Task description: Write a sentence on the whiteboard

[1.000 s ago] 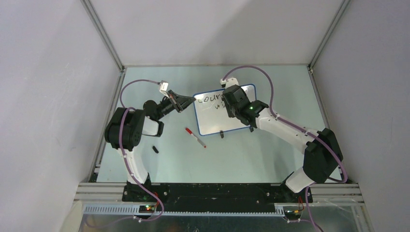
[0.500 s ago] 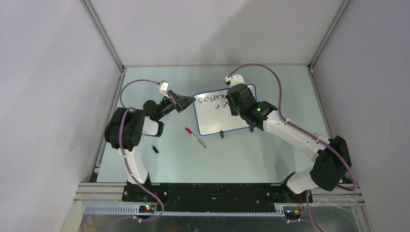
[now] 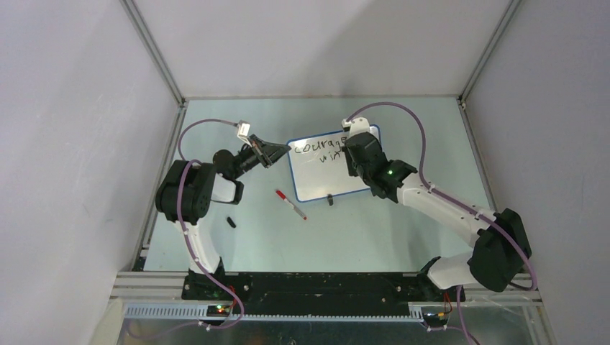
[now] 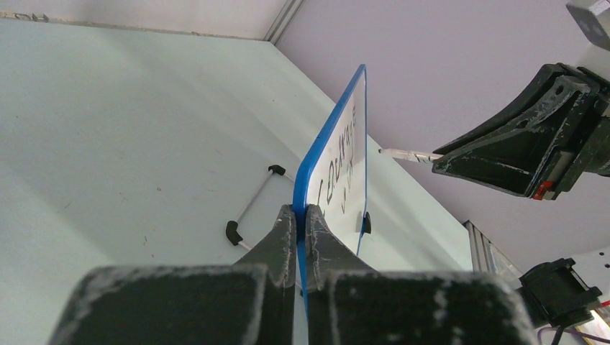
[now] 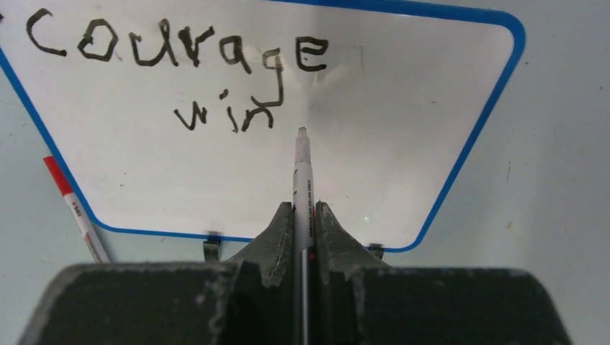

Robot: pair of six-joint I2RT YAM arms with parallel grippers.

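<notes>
- Pinching blue rim of whiteboard between pressed-together fingers of left gripper; presumably bracing it against pen pressure.
- Clamping marker in right gripper, tip ahead of fingers, just right of "win"; probably placed for next letter.
- Sentence unfinished: "courage" over "win", uneven black; blank below.

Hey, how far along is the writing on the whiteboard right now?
Done: the sentence has "courage" finished on the top line of the whiteboard. In hand: a second line reads "win" so far; the right gripper is shut on the marker, tip just right of that word, while the left gripper clamps the board's edge. Left: whatever words follow; the lower board is blank.
</notes>
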